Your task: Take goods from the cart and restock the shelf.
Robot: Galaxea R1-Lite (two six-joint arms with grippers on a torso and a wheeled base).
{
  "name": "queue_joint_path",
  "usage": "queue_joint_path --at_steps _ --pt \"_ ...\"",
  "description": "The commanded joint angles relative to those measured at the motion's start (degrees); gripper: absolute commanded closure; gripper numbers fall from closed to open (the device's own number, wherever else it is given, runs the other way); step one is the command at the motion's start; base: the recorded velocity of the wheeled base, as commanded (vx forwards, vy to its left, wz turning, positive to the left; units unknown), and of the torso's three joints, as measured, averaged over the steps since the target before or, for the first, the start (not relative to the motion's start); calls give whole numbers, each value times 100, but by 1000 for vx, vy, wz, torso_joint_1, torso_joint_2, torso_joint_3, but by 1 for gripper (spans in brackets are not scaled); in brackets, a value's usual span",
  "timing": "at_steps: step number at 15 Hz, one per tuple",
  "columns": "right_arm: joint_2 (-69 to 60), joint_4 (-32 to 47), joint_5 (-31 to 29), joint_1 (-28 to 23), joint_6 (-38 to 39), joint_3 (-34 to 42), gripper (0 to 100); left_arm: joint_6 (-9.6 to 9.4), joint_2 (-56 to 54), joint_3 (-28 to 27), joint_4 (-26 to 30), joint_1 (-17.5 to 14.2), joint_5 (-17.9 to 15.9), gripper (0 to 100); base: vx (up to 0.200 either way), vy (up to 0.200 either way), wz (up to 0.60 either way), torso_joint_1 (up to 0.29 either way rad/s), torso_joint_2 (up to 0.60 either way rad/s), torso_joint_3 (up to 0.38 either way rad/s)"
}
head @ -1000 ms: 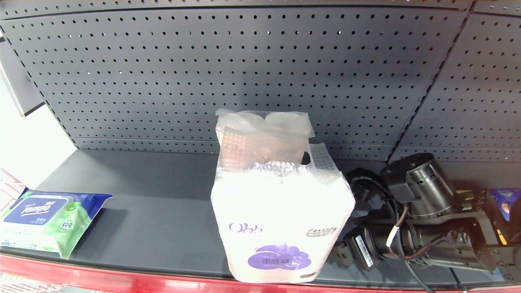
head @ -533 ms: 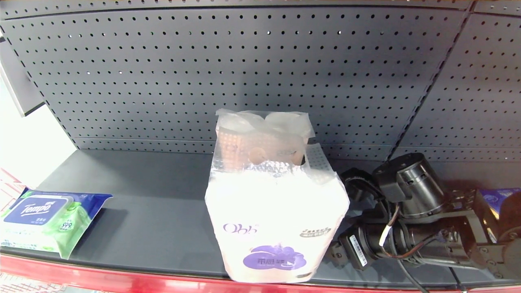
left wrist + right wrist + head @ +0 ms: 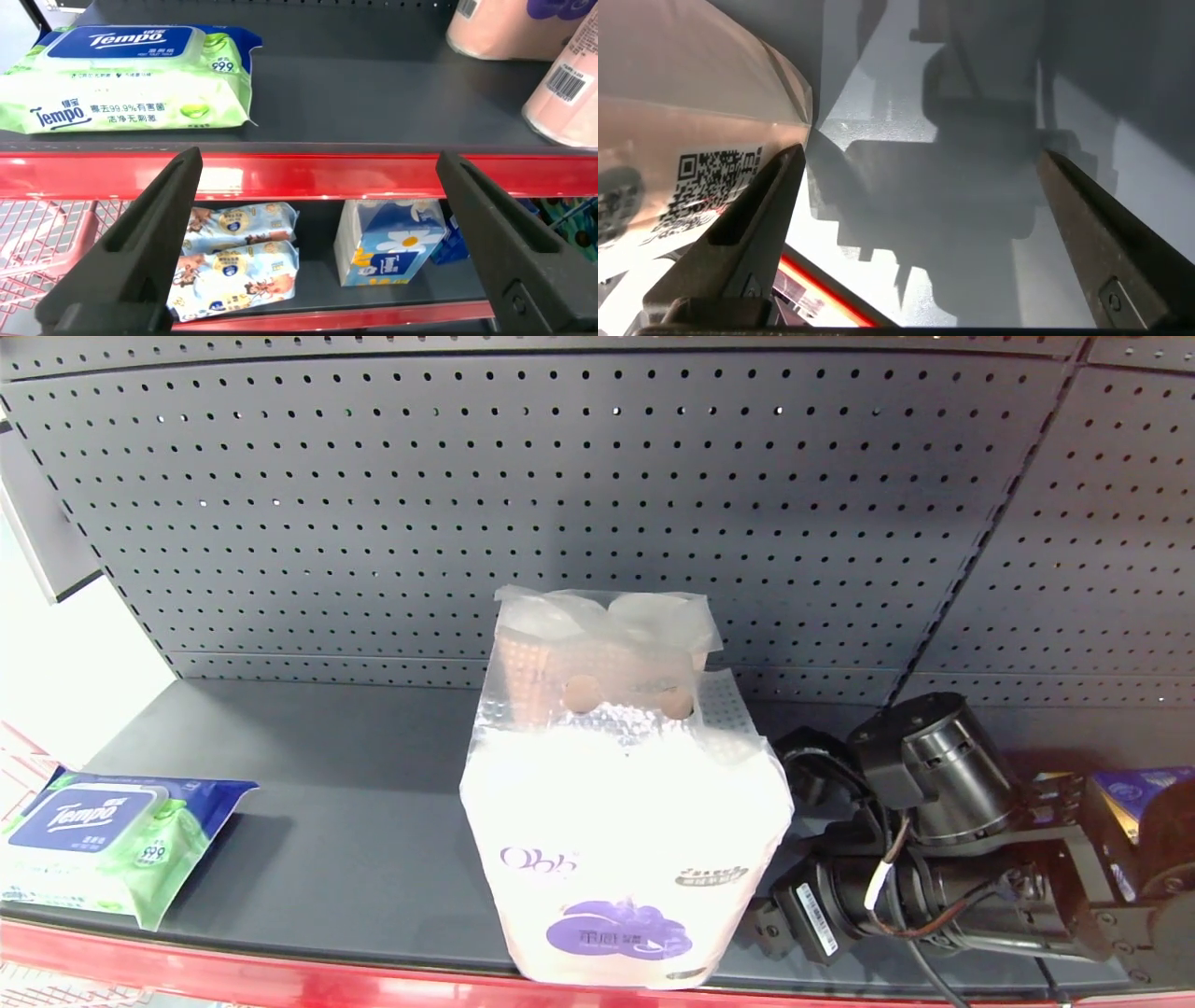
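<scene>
Now: right gripper wide apart, empty, glossy crinkled film of boxy tissue pack just beside 1 finger; left gripper likewise, flat wipes pouch ahead.

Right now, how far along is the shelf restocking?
Done: a toilet roll pack stands at the front edge of the shelf; a wet wipes pack lies further left. In hand: nothing; the right gripper is open beside the toilet roll pack, the left gripper open and empty. Left: how many goods remain cannot be told.

Wide-spread right pincer — tissue pack beside one finger.
</scene>
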State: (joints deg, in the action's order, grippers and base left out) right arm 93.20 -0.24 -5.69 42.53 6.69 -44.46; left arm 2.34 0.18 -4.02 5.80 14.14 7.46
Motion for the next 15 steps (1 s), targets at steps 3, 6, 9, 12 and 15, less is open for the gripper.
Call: queue_joint_path --at_steps 3,6,9,12,15 --pt "23 -2 -2 88 -1 -1 0 3 8 -2 -9 1 19 0 0 0 0 0 0 0" --pt "41 -2 -2 124 -1 -1 0 3 8 16 -9 1 19 0 0 0 0 0 0 0" --pt "85 -2 -2 168 7 -37 0 3 8 16 -9 1 19 0 0 0 0 0 0 0" --pt "111 -2 -2 176 7 -72 0 3 8 16 -9 1 19 0 0 0 0 0 0 0" --pt "120 -2 -2 176 16 -54 0 3 8 16 -9 1 19 0 0 0 0 0 0 0"
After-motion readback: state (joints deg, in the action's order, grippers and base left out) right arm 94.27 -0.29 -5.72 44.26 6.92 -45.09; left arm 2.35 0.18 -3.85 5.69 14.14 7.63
